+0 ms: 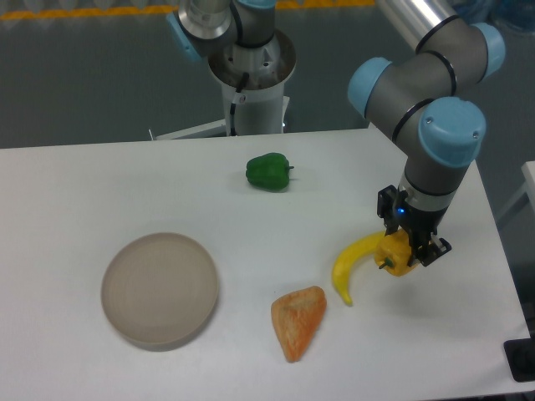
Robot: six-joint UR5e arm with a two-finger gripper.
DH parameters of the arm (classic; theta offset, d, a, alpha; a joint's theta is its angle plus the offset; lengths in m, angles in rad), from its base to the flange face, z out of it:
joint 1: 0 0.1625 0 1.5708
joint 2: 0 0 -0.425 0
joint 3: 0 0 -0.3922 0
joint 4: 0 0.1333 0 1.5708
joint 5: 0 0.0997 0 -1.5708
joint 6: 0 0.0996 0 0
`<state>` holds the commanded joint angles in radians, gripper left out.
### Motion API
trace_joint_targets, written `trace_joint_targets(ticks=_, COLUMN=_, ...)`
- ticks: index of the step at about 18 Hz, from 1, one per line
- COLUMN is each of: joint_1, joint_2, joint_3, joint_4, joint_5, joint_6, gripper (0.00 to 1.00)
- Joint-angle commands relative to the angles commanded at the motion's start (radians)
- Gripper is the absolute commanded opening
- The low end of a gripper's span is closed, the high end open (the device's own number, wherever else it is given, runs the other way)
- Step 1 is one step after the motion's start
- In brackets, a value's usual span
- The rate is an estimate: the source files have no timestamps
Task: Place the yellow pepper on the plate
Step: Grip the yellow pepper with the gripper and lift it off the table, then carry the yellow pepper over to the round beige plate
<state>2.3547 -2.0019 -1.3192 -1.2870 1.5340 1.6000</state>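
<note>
The yellow pepper (396,256) is a small yellow-orange blocky piece at the right of the table, held in the air above the upper end of a long curved banana (351,267). My gripper (411,244) reaches straight down over it. Its dark fingers sit on either side of the pepper and look closed on it, and they hide the pepper's top. The pepper is well above the table surface. The plate (160,289), a round grey-beige disc, lies empty at the front left, far from the gripper.
A green pepper (268,171) lies at the back centre. An orange wedge-shaped piece (298,322) lies at the front centre, between the plate and the banana. The table's right edge is close to the gripper. The arm's base stands behind the table.
</note>
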Motion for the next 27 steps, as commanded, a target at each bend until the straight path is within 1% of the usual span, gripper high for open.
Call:
trace_joint_targets(ticks=4, joint_1=-0.002, joint_2=0.0, joint_3=0.0, joint_4=0.0, joint_5=-0.003, joint_6=-0.011, gripper=0.26)
trace_joint_targets(ticks=6, joint_1=-0.012, joint_2=0.006, joint_3=0.005, joint_4=0.0, joint_5=-0.011, joint_6=-0.049, gripper=0.25)
trace_joint_targets(ticks=7, joint_1=-0.03, joint_2=0.011, joint_3=0.005, joint_4=0.0, joint_5=-0.018, joint_6=-0.098, gripper=0.25)
trace_joint_targets(ticks=10, joint_1=-0.084, joint_2=0.041, joint_3=-0.02, joint_4=-0.002, joint_5=-0.021, joint_6=-0.147, gripper=0.24)
trace_joint_targets(ticks=12, joint_1=-0.127, joint_2=0.07, joint_3=-0.049, joint_4=0.0, joint_5=-0.025, joint_6=-0.189, gripper=0.24)
trace_joint_targets(ticks=16, joint_1=-0.211, joint_2=0.1, joint_3=-0.098, joint_4=0.008, joint_5=-0.052, joint_6=-0.287, gripper=0.24)
trace_joint_targets(ticks=20, joint_1=-0.285, joint_2=0.106, joint_3=-0.109, joint_4=0.006, joint_5=-0.052, joint_6=-0.336, gripper=0.24)
trace_joint_targets(ticks=22, joint_1=-0.331, joint_2=0.113, joint_3=-0.13, joint_4=0.011, joint_5=-0.069, joint_6=-0.399, gripper=0.23)
trace_joint_targets(ticks=24, joint_1=-0.366, joint_2=0.117, joint_3=-0.143, joint_4=0.012, joint_5=-0.071, joint_6=-0.408, gripper=0.23)
trace_joint_targets(ticks=27, joint_1=-0.396, joint_2=0.12, joint_3=-0.167, joint_4=0.012, joint_5=-0.069, joint_6=-0.431, gripper=0.23)
